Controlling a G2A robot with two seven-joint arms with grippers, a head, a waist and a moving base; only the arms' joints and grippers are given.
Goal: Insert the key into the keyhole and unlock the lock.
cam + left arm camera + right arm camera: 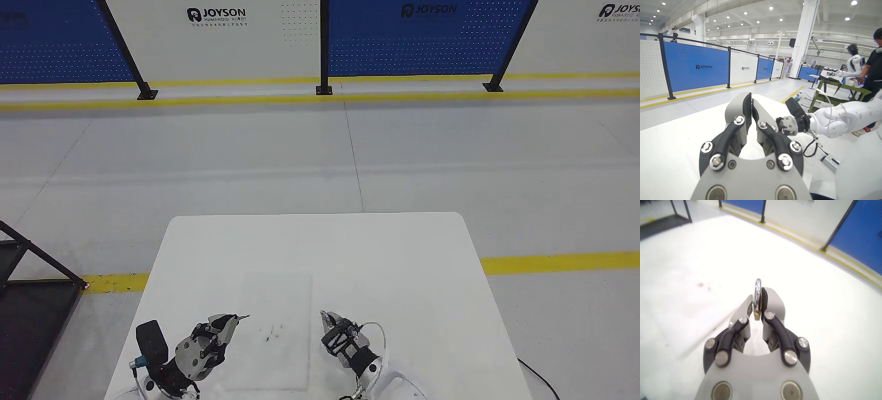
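Observation:
My right gripper (758, 299) is shut on a small padlock (757, 311) with a brass body. The lock's silver shackle (758, 288) sticks out past the fingertips, above the white table (400, 270). In the top view this gripper (328, 322) is near the table's front edge, right of centre. My left gripper (226, 326) is to its left, jaws pressed together. A thin dark key tip (240, 318) pokes out of it toward the right gripper. In the left wrist view the black pads (747, 106) meet, hiding the key, and the right arm's gripper (785, 126) is close beyond them.
A faint clear mat (270, 300) with dark specks (270, 331) lies on the table between and ahead of the grippers. A black stand (30, 262) is off the table's left side. A grey box (830, 162) with a cable lies near the right arm.

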